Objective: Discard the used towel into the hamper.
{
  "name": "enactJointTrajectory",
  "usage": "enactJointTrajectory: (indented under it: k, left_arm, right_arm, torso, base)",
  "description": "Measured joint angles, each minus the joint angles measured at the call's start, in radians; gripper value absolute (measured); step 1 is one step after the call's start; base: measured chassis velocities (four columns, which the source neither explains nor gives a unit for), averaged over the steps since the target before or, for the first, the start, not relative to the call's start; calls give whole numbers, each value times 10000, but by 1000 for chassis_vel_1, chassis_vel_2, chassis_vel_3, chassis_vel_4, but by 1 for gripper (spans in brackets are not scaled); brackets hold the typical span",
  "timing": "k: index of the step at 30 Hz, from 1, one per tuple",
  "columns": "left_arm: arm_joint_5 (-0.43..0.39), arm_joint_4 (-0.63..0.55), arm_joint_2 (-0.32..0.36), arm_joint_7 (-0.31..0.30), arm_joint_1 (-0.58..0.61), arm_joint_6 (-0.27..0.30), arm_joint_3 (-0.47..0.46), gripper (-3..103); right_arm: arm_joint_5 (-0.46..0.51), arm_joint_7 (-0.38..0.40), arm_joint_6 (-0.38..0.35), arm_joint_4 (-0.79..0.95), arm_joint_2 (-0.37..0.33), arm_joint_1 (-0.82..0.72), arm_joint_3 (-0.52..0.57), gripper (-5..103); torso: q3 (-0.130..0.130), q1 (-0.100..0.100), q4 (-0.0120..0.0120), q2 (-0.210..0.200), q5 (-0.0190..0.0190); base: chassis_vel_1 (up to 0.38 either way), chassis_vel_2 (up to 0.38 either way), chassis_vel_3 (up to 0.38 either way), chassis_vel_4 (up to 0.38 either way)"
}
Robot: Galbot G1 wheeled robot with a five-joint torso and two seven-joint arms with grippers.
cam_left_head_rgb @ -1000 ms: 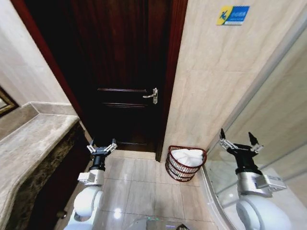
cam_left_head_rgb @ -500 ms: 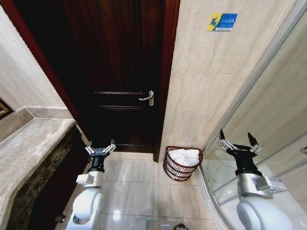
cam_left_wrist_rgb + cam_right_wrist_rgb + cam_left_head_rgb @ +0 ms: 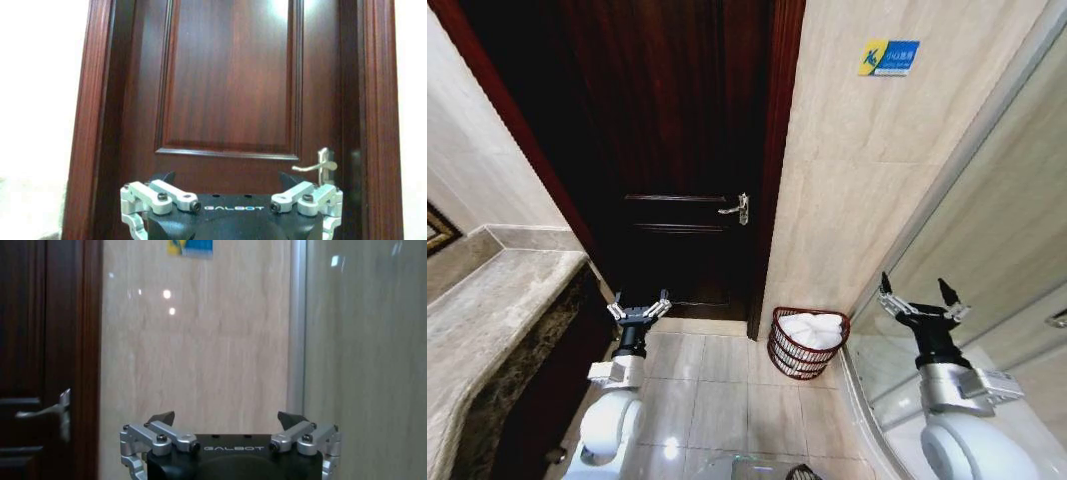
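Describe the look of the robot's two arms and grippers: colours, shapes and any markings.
Both arms are glossy white with rounded, bulbous segments that narrow into a black wrist with a silver-grey block on its side. The left gripper and right gripper look alike: a black body bearing white "GALBOT" lettering, silver metal linkages fixed with dark bolts, and two dark, pointed fingertips on each. No loose cables show.

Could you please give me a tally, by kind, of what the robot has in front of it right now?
Grippers: 2 (left gripper, right gripper, both open and empty)
Hampers: 1 (hamper)
White towels: 1 (towel, in the hamper)
Doors: 1 (door)
Door handles: 1 (handle)
Total: 6
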Motion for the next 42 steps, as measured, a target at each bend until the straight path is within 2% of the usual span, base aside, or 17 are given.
enactJointTrajectory:
  k: [2, 7, 10, 17, 28, 42]
  left_arm:
    - [-63, -25, 138, -2, 59, 261, -95, 100]
    - [-221, 237, 458, 36, 41, 378, -121, 100]
    - [-280, 778, 732, 96, -72, 215, -58, 100]
    - [-284, 1076, 720, 129, -110, -49, -6, 100]
    - [-277, 964, 582, 131, 79, -107, -71, 100]
    - [-124, 804, 557, 140, 200, -98, -112, 100]
  right_arm:
    - [511, -90, -432, 0, -1, 64, 136, 100]
    - [543, -704, -441, -466, 24, 47, 455, 100]
    - [-476, -1504, 696, -1598, 45, -73, 620, 100]
    - [-526, -1490, 1214, -2033, 340, -182, 569, 100]
    - [-460, -1565, 1272, -2002, 424, -428, 381, 100]
    - [-371, -1589, 1286, -1789, 457, -596, 420, 100]
  torso:
    - [83, 74, 0, 161, 0]
    - [203, 179, -1, 386, 0]
    - [356, 302, -2, 657, -1]
    - [574, 484, -1, 1061, 0]
    - [915, 784, -1, 1701, 0]
    - [1501, 1287, -1, 2790, 0]
  base:
    - [0, 0, 0, 0]
    - [0, 0, 0, 0]
    - [0, 0, 0, 0]
    - [0, 0, 0, 0]
    - [0, 0, 0, 0]
    - [0, 0, 0, 0]
